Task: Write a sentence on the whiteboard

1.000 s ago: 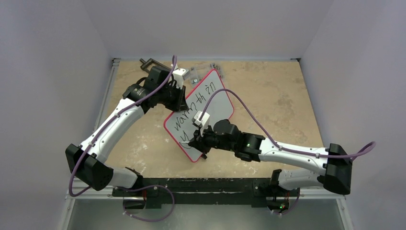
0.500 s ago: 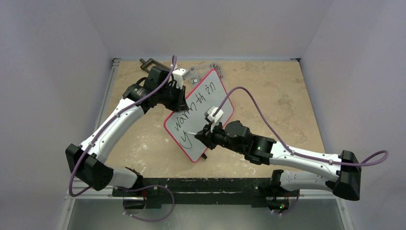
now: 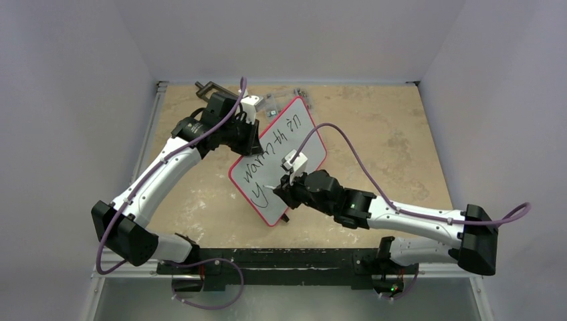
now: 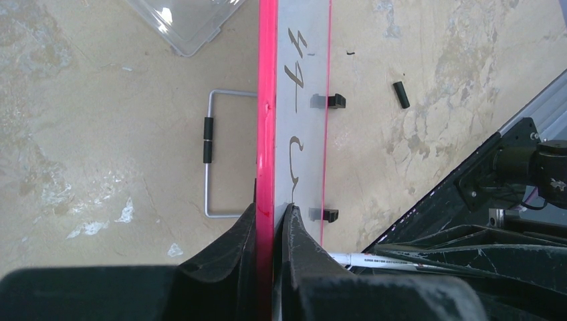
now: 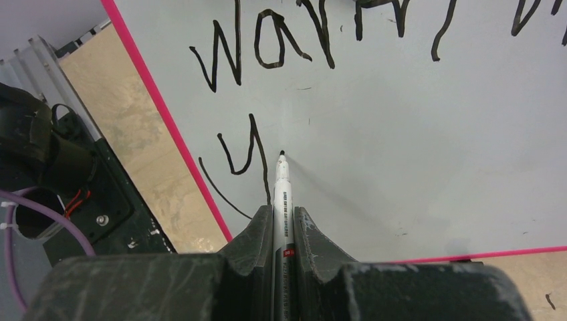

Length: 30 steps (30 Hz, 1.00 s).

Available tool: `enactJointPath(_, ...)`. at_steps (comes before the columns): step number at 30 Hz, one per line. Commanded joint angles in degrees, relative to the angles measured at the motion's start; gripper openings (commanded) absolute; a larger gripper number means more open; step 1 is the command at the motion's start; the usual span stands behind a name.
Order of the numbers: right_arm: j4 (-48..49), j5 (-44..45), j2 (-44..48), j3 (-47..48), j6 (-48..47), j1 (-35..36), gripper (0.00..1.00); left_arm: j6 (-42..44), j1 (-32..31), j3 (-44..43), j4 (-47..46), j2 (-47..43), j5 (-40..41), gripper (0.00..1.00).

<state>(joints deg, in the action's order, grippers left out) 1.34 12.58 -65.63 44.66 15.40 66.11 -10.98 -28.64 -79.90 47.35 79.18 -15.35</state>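
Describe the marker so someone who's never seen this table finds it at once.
Find the whiteboard, a red-rimmed white board at mid-table. At its near end the right gripper is shut on the marker: a slim white pen, black tip beside the handwritten y.

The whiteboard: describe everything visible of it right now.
The whiteboard is a flat white rectangle with a thin red rim, rounded corners and small black feet. It sits diagonally in the top view, apparently tilted up. The left gripper has its jaws shut on the rim; the marker in the right gripper reaches its face beside a "y", below the sentence line starting "War".
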Motion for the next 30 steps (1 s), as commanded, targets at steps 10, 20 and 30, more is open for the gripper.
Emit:
enactJointPath(10,1.6,0.7,-0.9,-2.6,1.0,0.1,0.00,6.8,1.2,0.4,5.2,1.6,19.1,0.00)
enactJointPath(20,0.2,2.8,-0.3,-4.6,3.0,0.1,0.00,6.8,1.1,0.4,5.2,1.4,19.1,0.00)
enactJointPath(30,-1.0,6.0,-0.7,0.5,1.5,0.1,0.00,6.8,1.1,0.4,5.2,1.4,19.1,0.00)
